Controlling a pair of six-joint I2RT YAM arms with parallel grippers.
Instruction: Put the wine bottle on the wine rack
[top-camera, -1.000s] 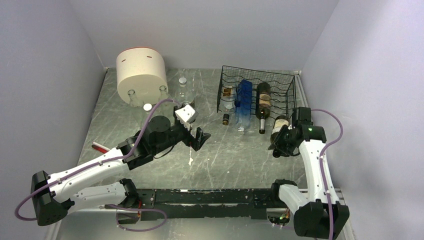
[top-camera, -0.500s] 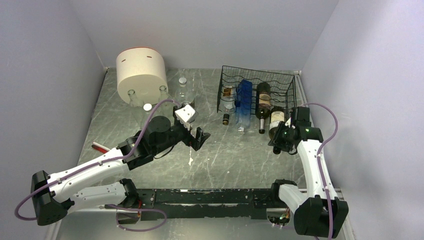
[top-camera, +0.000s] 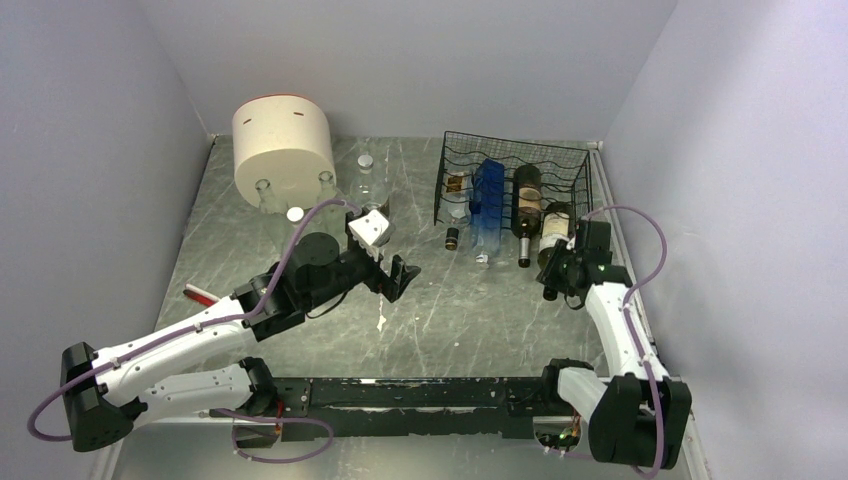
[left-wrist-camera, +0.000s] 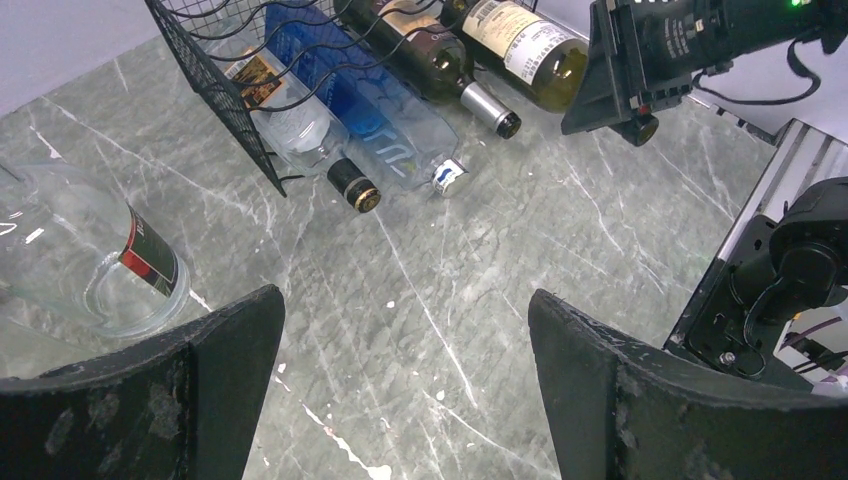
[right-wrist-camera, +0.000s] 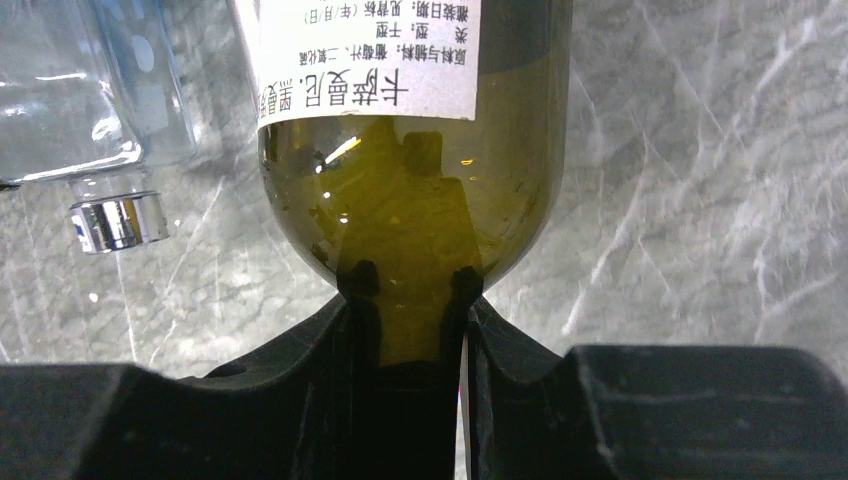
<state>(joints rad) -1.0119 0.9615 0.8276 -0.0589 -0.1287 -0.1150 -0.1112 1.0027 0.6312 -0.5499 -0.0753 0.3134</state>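
The black wire wine rack (top-camera: 580, 160) stands at the back right and shows in the left wrist view (left-wrist-camera: 215, 70). It holds a clear bottle, a blue bottle (top-camera: 488, 195) and a dark bottle (top-camera: 526, 200). My right gripper (top-camera: 562, 268) is shut on the neck of an olive-green wine bottle (top-camera: 556, 222) with a white label (right-wrist-camera: 370, 55). The bottle's body lies in the rack's rightmost slot, neck pointing out. My left gripper (top-camera: 398, 275) is open and empty over the table's middle, its fingers (left-wrist-camera: 640, 400) wide apart.
A cream cylindrical container (top-camera: 283, 145) stands at the back left with clear glass bottles (top-camera: 365, 180) beside it. One clear bottle stands near my left gripper (left-wrist-camera: 90, 260). A red object (top-camera: 198, 294) lies at the left. Walls enclose three sides.
My right gripper has moved the olive wine bottle lower and a little further into the rack, and its body now lies in the right slot. The left arm has stayed still.
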